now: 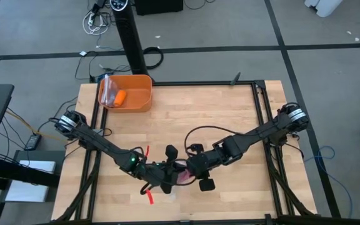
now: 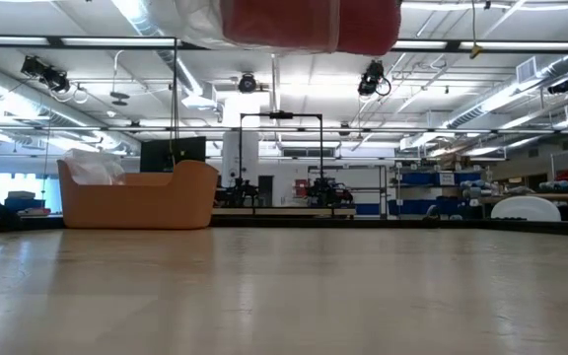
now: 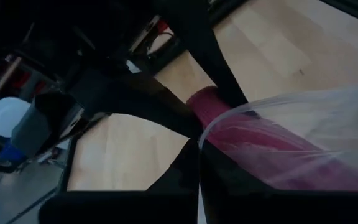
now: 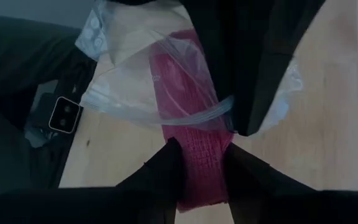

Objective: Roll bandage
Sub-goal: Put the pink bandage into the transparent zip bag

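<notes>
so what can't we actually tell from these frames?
- High view: the bandage is a pink sliver; the left gripper and right gripper crowd over it.
- Low view: only a blurred red mass at the top edge; grippers cut off.
- Left wrist view: the plastic bag veils the bandage; how far it's inside is unclear.
- Bin: orange object too small to identify.

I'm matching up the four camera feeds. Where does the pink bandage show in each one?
High view: the bandage is a pink patch between the two grippers, near the table's front edge.
Low view: a red-pink blur at the top edge, probably it.
Left wrist view: centre-right, inside the clear plastic bag.
Right wrist view: centre, entering the bag.
Shared landmark: the bag.
</notes>
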`<control>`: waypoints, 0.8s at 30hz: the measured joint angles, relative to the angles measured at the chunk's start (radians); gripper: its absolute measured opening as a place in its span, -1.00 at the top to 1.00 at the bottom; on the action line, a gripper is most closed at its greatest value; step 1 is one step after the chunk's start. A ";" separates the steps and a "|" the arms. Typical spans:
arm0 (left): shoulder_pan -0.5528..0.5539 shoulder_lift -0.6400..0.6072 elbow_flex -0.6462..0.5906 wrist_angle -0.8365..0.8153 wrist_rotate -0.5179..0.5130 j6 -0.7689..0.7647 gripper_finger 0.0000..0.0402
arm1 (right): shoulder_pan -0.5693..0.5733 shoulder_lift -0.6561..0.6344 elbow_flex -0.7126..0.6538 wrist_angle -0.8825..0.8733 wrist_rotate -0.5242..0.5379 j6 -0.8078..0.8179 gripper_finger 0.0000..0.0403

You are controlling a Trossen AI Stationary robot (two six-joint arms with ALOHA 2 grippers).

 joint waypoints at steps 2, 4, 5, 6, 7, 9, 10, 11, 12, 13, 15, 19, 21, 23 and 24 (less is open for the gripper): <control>-0.005 0.000 -0.021 0.051 -0.019 0.021 0.98 | 0.004 -0.011 0.000 -0.002 0.000 0.016 0.41; -0.011 0.000 -0.040 0.092 -0.046 0.041 0.99 | 0.010 -0.026 0.000 -0.001 0.003 0.034 0.37; -0.013 0.000 -0.049 0.111 -0.054 0.047 0.99 | 0.013 -0.034 0.000 0.000 0.004 0.038 0.35; -0.015 0.000 -0.057 0.129 -0.064 0.059 0.99 | 0.018 -0.043 0.000 0.002 0.014 0.039 0.33; -0.018 0.000 -0.064 0.150 -0.072 0.066 0.99 | 0.024 -0.052 0.000 0.001 0.030 0.040 0.31; -0.019 0.000 -0.079 0.201 -0.075 0.078 0.99 | 0.031 -0.071 0.000 0.003 0.062 0.049 0.27; -0.019 0.000 -0.089 0.234 -0.075 0.088 0.99 | 0.033 -0.080 0.000 0.003 0.072 0.055 0.25; -0.019 0.000 -0.100 0.272 -0.076 0.093 0.99 | 0.036 -0.086 0.000 0.003 0.082 0.057 0.24; -0.019 0.000 -0.114 0.316 -0.076 0.095 0.99 | 0.038 -0.091 0.000 0.003 0.091 0.059 0.22; -0.019 0.000 -0.130 0.366 -0.077 0.101 0.99 | 0.042 -0.095 0.000 0.003 0.099 0.061 0.20; -0.019 0.000 -0.166 0.478 -0.078 0.128 0.99 | 0.047 -0.103 0.000 0.004 0.121 0.064 0.17; -0.019 0.000 -0.252 0.702 -0.077 0.170 0.99 | 0.066 -0.127 0.000 0.004 0.206 0.061 0.11; -0.019 0.000 -0.287 0.797 -0.078 0.197 0.99 | 0.076 -0.149 0.000 0.005 0.264 0.055 0.07; -0.019 0.000 -0.311 0.852 -0.078 0.203 0.99 | 0.086 -0.174 0.000 0.008 0.336 0.050 0.04; -0.019 0.000 -0.322 0.868 -0.079 0.206 0.99 | 0.091 -0.188 0.000 0.009 0.373 0.048 0.02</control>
